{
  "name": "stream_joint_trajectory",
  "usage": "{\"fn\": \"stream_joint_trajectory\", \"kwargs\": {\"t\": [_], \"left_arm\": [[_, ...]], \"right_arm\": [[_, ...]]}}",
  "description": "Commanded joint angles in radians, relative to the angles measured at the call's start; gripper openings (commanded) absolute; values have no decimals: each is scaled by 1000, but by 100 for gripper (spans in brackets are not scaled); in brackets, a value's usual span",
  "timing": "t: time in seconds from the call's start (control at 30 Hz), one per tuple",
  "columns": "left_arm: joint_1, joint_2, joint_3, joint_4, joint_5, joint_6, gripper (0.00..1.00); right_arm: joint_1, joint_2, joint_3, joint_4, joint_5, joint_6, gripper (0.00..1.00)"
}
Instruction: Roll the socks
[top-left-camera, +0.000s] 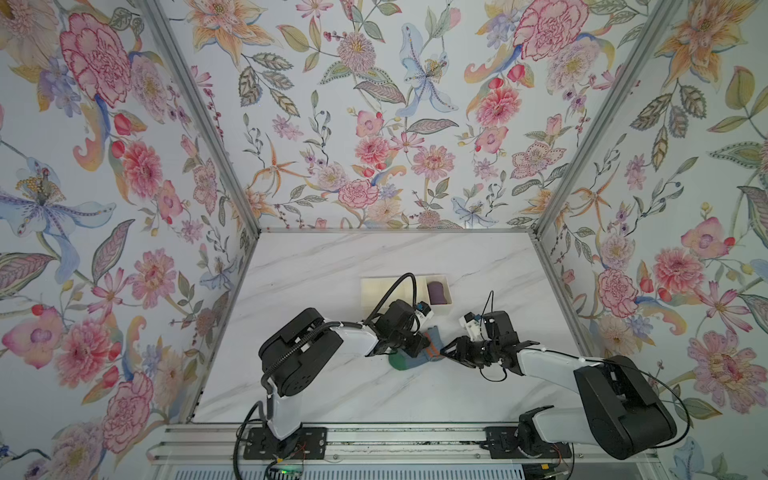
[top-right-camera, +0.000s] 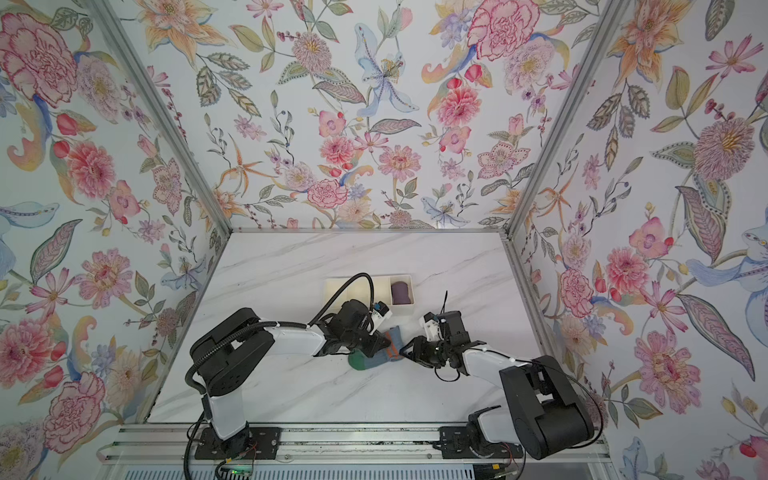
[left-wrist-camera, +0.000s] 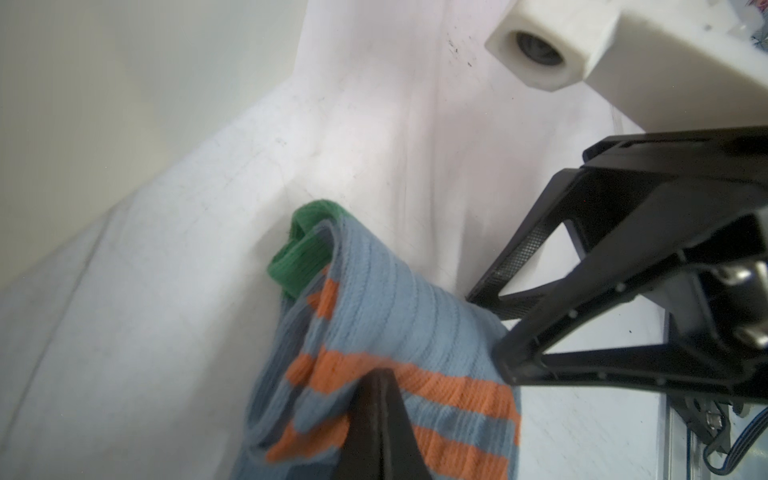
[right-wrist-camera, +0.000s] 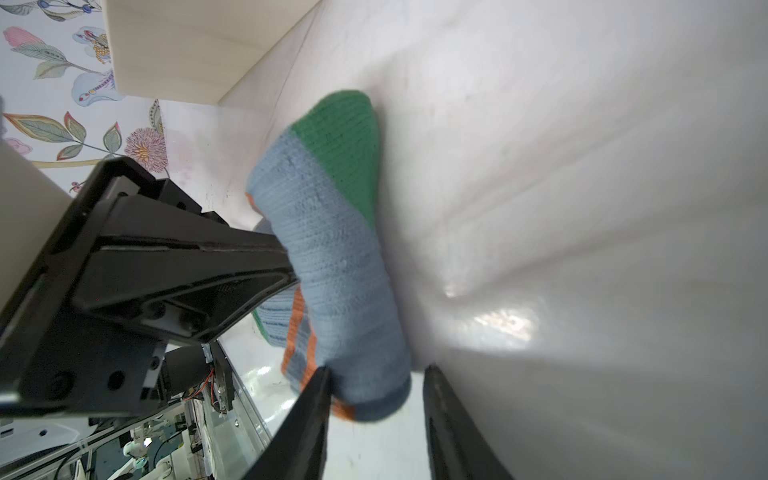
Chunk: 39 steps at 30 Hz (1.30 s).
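Socks (top-left-camera: 417, 363), blue-grey with a green toe and orange stripes, sit bunched on the white marble desk (top-left-camera: 332, 266), at lower centre of both top views.

Left fingers (top-left-camera: 417, 345) reach in from the left. They are closed tight, pinching a fold of sock near the orange stripes. The left wrist view shows the shut tips (left-wrist-camera: 380, 399) buried in striped fabric at bottom centre. The green toe (left-wrist-camera: 303, 249) curls up mid-frame.

Cream tray (top-left-camera: 370, 291) sits just above the socks, at upper centre of the desk. A dark purple bundle (top-left-camera: 438, 293) lies in its rightmost compartment.

Right fingers (top-left-camera: 447, 352) come in from the right, with their tips at the striped end of the socks. In the right wrist view the two fingers stand narrowly apart at bottom centre, with the sock end between them. One finger (right-wrist-camera: 318, 399) touches the fabric and the other (right-wrist-camera: 436, 399) has a gap to it, so the end is not clamped. In the same view the left fingers (right-wrist-camera: 286, 266) grip the socks from the left of the frame.

Cannot tell whether the socks are lifted clear of the desk.
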<state>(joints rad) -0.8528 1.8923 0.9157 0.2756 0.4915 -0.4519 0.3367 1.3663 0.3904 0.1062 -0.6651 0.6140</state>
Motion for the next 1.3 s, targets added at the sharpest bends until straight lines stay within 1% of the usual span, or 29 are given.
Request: {"fn": "stream_joint_trajectory", "kwargs": {"t": [0.0, 0.53, 0.83, 1.1, 1.27], "left_arm": [[4, 7, -35, -64, 12, 16, 0], [4, 3, -52, -50, 18, 13, 0], [4, 4, -51, -42, 24, 7, 0], [4, -2, -57, -41, 22, 4, 0], [5, -1, -57, -38, 25, 2, 0]], "right_arm": [[-4, 22, -16, 66, -23, 29, 39], [2, 104, -27, 172, -30, 70, 39], [35, 150, -16, 203, -28, 76, 39], [47, 158, -9, 218, -14, 81, 31], [58, 146, -7, 205, 15, 70, 25]]}}
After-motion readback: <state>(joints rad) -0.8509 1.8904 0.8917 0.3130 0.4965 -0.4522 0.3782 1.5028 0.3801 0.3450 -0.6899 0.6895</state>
